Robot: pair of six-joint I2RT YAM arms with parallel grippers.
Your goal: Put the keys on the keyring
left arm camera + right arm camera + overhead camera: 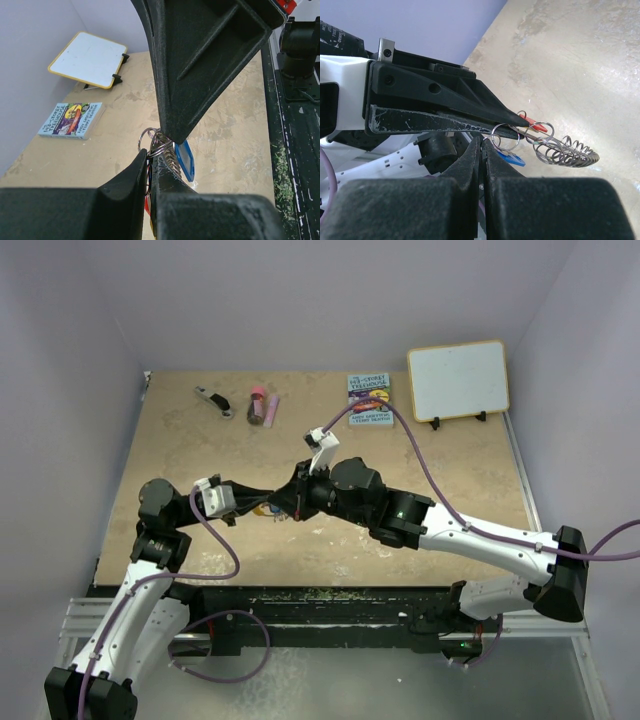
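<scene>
Above the surface (580,60), my left end effector (521,122) pinches the keyring (570,152), blue key (512,160) and red key (538,126) dangling; my right end effector (482,142), pressed together, should thread slowly, keeping loops aligned.

Both black up close here: my left gripper (151,159) and my right gripper (481,145). The keyring (570,152) coil, bright silver. One key (185,159) has a blue tag, and the other key (538,126) a red one. The table (180,440) is tan, mottled with paler patches. At the far side, the book (72,119) is teal with yellow and purple artwork, the whiteboard (458,380) white in an orange-yellow frame. Far left, the tube (258,405) is dark red, the tool (213,400) black and silver.
</scene>
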